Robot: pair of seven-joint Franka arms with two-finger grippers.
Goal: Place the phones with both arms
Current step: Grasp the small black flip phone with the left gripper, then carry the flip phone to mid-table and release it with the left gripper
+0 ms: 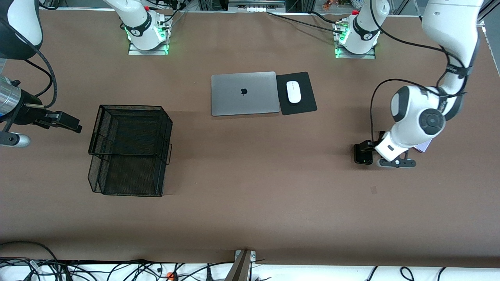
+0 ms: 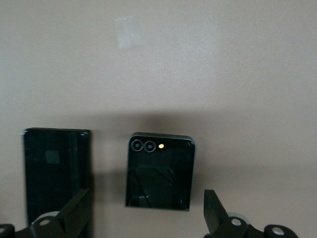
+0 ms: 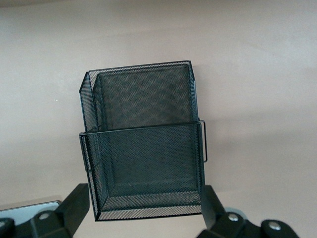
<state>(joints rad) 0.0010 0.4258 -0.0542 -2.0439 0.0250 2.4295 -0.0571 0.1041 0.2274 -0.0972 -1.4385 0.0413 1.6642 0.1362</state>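
Note:
A small square black flip phone [image 2: 159,171] with two round lenses lies flat on the brown table, with a long black slab phone [image 2: 57,173] beside it. My left gripper [image 2: 146,214] hangs open just over the flip phone [image 1: 362,155], holding nothing. In the front view the left arm covers the slab phone, and only a corner of the lilac phone [image 1: 424,147] shows under it. At the right arm's end of the table my right gripper [image 1: 75,126] waits open and empty beside the black mesh basket [image 1: 131,150]. The right wrist view looks down on the basket [image 3: 143,144] between that gripper's [image 3: 143,210] fingers.
A shut silver laptop [image 1: 245,93] lies mid-table, nearer the robots' bases. Beside it is a white mouse [image 1: 293,91] on a black pad [image 1: 299,102]. A small tape patch [image 1: 374,190] sits on the table near the flip phone, nearer the front camera.

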